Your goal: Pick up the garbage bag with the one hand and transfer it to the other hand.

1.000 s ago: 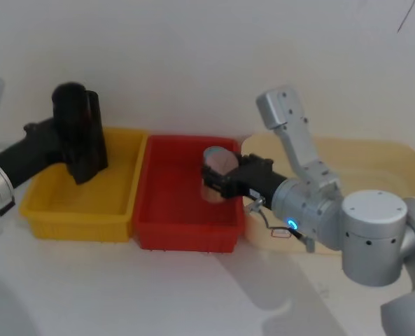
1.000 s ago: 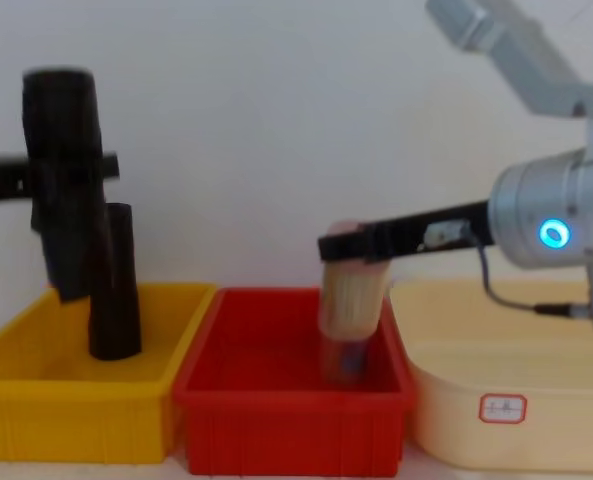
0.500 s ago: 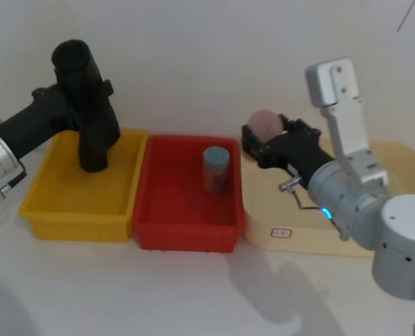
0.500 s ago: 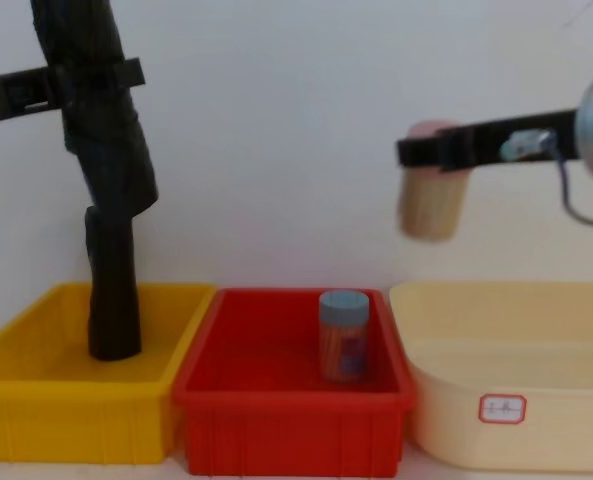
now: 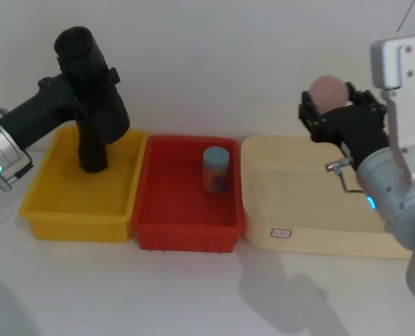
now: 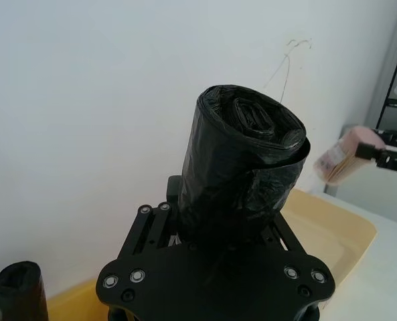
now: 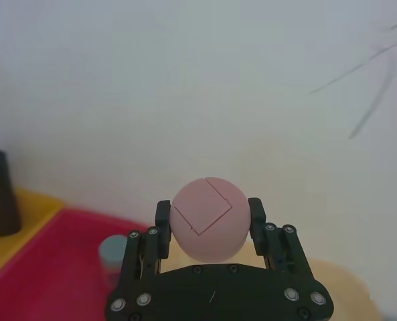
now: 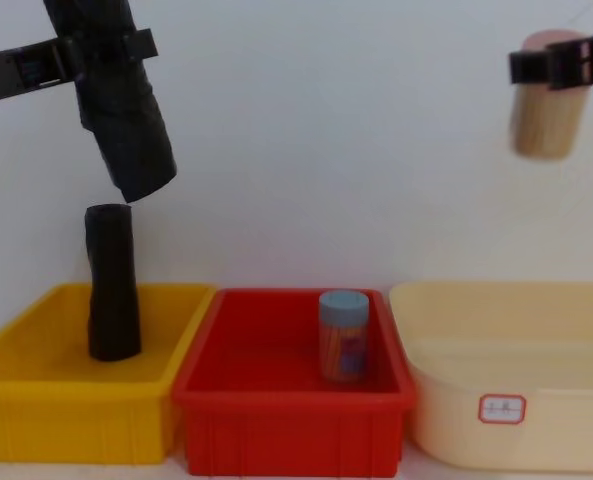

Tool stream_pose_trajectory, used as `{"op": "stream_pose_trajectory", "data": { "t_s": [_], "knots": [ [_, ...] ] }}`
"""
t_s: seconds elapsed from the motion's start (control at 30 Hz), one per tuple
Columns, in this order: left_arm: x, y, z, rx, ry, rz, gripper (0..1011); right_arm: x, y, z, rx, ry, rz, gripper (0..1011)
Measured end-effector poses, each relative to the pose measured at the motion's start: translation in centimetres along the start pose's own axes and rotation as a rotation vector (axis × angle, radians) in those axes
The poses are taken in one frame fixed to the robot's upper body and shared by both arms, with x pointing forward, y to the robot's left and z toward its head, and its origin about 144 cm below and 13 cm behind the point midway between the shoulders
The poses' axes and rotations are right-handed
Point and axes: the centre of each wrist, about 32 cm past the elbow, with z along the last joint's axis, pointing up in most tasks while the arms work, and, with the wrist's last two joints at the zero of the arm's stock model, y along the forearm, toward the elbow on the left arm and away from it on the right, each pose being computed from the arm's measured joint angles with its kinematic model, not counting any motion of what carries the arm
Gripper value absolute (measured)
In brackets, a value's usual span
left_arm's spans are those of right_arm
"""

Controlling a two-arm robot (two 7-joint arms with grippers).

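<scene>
Black crinkly plastic now hangs clear in the air: the garbage bag (image 5: 92, 77) has risen over the last second, high above and to the left of the red bin (image 5: 186, 224), and its lower end no longer overlaps the slimmer black roll (image 8: 111, 285) standing in the yellow bin (image 5: 53, 210) on the red bin's left side. The left gripper (image 5: 81, 87) clamps the bag across its upper part, fingers pressed into the plastic.

Meanwhile the right gripper (image 5: 329, 105) has carried a pink-capped tan container (image 8: 541, 110) up out of the red bin and off to its right, high over the cream tub (image 5: 298, 210). That has uncovered the blue-lidded jar (image 5: 215, 168) standing inside the red bin. Its fingers hold the container by the cap end.

For the task, the pick-up looks done, but the receiving gripper is full and has drawn away from the bag, so I judge the handover cannot start until it lets the container go.

The bag is a thick matt roll, tilted with its lower end leaning toward the red bin. In the left wrist view its end shows tight spiral folds and a wrinkled outer wrap.
</scene>
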Motion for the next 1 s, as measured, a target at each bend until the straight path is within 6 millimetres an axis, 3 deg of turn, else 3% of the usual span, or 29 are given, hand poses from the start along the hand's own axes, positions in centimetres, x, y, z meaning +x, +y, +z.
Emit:
{"op": "stream_pose_trajectory", "data": {
  "t_s": [1.0],
  "knots": [
    [0.1,-0.4,0.1,-0.017,0.011,-0.018,411,1.1,-1.8,1.0,0.062,-0.034,-0.146,663]
  ]
}}
